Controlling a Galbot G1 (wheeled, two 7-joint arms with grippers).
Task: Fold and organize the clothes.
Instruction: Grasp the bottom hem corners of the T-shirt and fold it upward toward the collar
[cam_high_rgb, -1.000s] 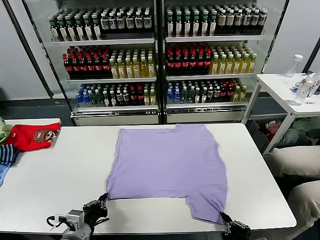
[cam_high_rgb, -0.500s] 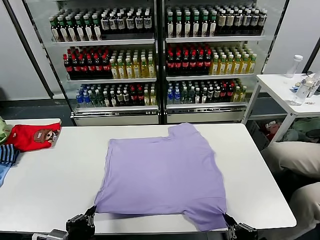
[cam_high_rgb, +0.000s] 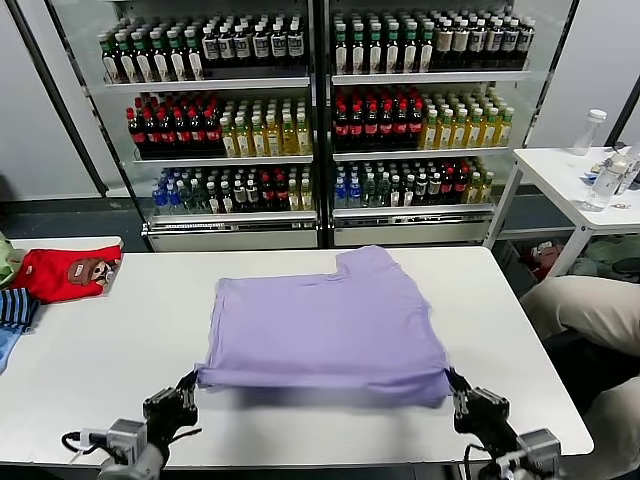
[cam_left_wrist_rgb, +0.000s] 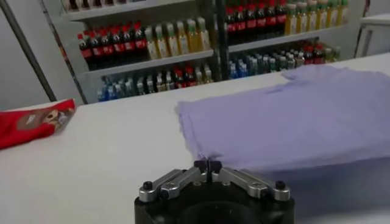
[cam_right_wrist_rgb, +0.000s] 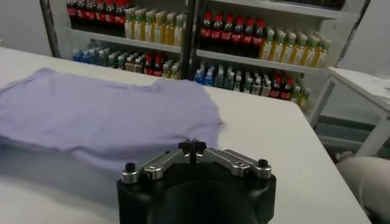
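Note:
The lavender T-shirt (cam_high_rgb: 325, 325) lies plain side up on the white table (cam_high_rgb: 100, 350), its near edge lifted off the surface with a shadow under it. My left gripper (cam_high_rgb: 188, 385) is shut on the shirt's near left corner. My right gripper (cam_high_rgb: 455, 388) is shut on the near right corner. In the left wrist view the left gripper (cam_left_wrist_rgb: 208, 165) pinches the purple cloth (cam_left_wrist_rgb: 286, 115). In the right wrist view the right gripper (cam_right_wrist_rgb: 192, 146) pinches the shirt (cam_right_wrist_rgb: 103, 115). The print is hidden.
A red garment (cam_high_rgb: 70, 272) and striped clothes (cam_high_rgb: 12, 312) lie at the table's far left. Drink coolers (cam_high_rgb: 320, 110) stand behind the table. A small white side table (cam_high_rgb: 575, 180) with bottles stands at the right. A person's legs (cam_high_rgb: 585, 315) are by the right edge.
Both grippers have lifted the shirt's near edge and carried it away from the table's front edge. The hem that hung low now sits raised and straight between them.

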